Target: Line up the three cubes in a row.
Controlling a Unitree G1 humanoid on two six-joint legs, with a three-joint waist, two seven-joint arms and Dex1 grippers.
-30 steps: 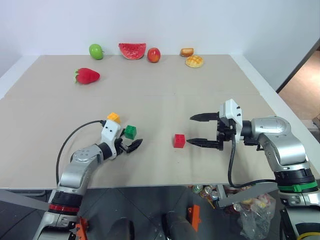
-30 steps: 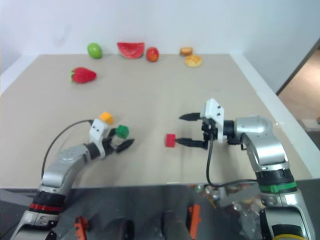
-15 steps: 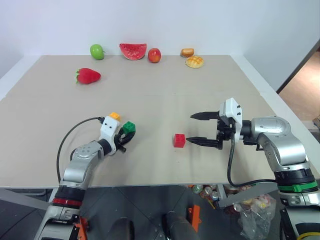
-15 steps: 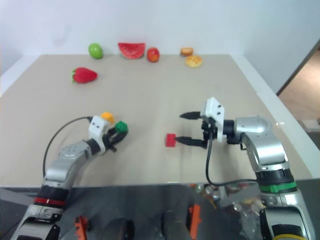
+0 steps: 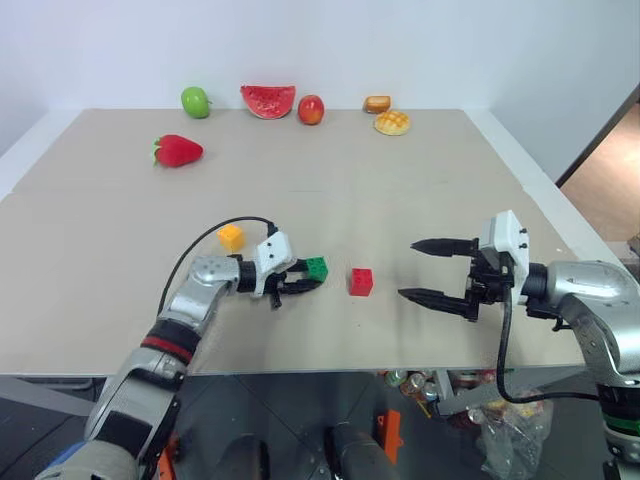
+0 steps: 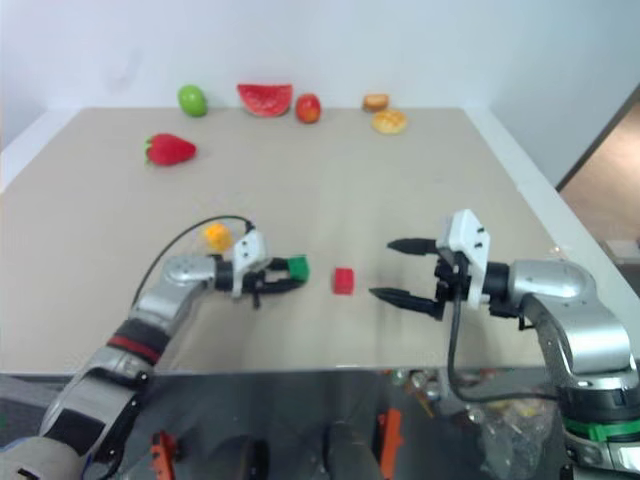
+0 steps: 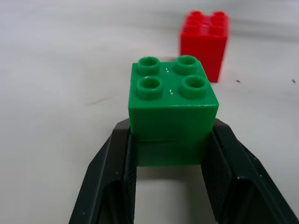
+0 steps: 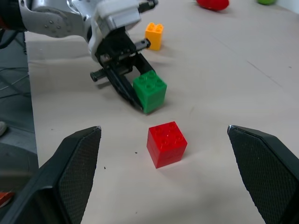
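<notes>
My left gripper (image 5: 306, 277) is shut on the green cube (image 5: 316, 268), a finger on each side, low over the table. The cube is a short gap to the left of the red cube (image 5: 360, 282), which rests on the table (image 5: 420, 200). In the left wrist view the green cube (image 7: 173, 116) fills the space between the fingers, and the red cube (image 7: 205, 39) lies just beyond. The yellow cube (image 5: 231, 238) sits alone behind the left forearm. My right gripper (image 5: 407, 268) is open and empty, a little to the right of the red cube, pointing at it.
Toy foods line the far edge: a strawberry (image 5: 178, 151), a green apple (image 5: 195, 101), a watermelon slice (image 5: 267, 100), a red fruit (image 5: 311, 109), a small pastry (image 5: 377, 104) and a bun (image 5: 390, 122). The table's front edge runs just below both arms.
The left gripper closed on the green cube and carried it rightward, away from the yellow cube and close to the red one. The right gripper drew back to the right, still open.
</notes>
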